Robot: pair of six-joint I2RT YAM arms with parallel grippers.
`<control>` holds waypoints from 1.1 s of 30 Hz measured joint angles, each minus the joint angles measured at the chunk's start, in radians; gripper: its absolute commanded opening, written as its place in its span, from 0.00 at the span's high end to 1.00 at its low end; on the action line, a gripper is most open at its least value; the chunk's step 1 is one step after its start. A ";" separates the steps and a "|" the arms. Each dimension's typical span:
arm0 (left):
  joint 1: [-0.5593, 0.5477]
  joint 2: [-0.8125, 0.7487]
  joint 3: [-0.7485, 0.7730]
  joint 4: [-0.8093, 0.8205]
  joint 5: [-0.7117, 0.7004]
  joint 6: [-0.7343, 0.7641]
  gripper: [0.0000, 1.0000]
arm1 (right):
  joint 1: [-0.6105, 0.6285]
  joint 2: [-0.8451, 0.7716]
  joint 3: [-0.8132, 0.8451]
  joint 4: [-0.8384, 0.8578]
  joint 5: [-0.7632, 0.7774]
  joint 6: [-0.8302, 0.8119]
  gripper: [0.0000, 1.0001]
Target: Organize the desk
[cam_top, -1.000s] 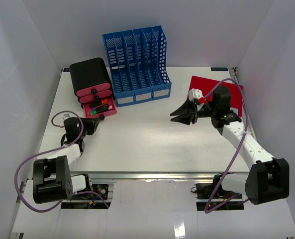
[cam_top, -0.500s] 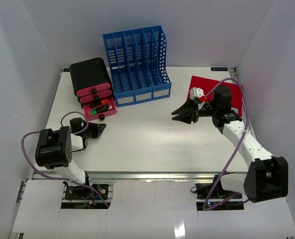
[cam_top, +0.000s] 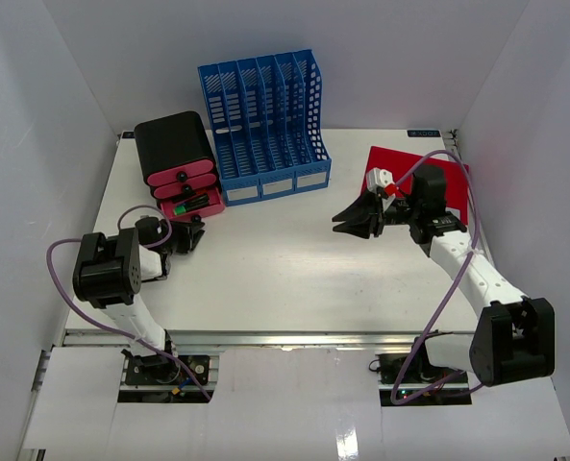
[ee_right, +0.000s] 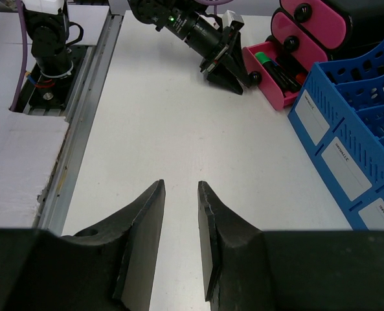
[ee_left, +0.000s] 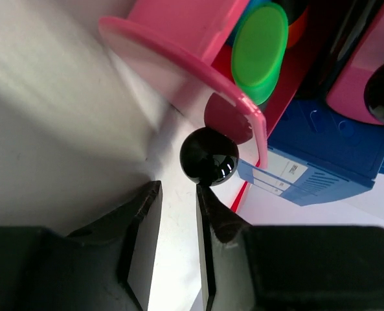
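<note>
Here, the left claw (ee_left: 179, 194), jaws slightly parted and empty, sits just short of the glossy black ball knob (ee_left: 208, 156) on the smooth pink plastic drawer (ee_left: 179, 39), probably to nudge it shut. The right claw (ee_right: 180, 194) hangs released, empty, parked clear over the flat white bench (cam_top: 285, 279), which fills the frame's middle.

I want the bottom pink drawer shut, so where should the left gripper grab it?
The round black knob on the front of the pink drawer, approached head-on. It protrudes and is the only narrow part; the left gripper sits just short of it, jaws slightly apart.
</note>
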 measured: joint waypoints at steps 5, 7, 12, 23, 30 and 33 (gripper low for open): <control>0.001 0.023 0.061 -0.032 -0.019 0.021 0.58 | -0.005 0.010 0.000 -0.001 0.000 -0.008 0.67; 0.004 0.041 0.090 -0.042 -0.021 0.027 0.58 | -0.008 0.014 0.000 -0.002 0.000 -0.010 0.67; 0.022 0.091 0.145 -0.041 -0.021 0.031 0.58 | -0.021 0.023 0.000 -0.003 0.001 -0.013 0.67; 0.035 0.163 0.235 -0.039 0.014 0.043 0.57 | -0.044 0.053 0.000 -0.008 0.012 -0.015 0.67; 0.044 0.162 0.221 -0.008 0.043 0.074 0.52 | -0.059 0.078 0.009 -0.081 0.051 -0.091 0.54; 0.052 0.120 0.142 0.044 0.097 0.115 0.39 | -0.062 0.117 0.055 -0.198 0.153 -0.184 0.38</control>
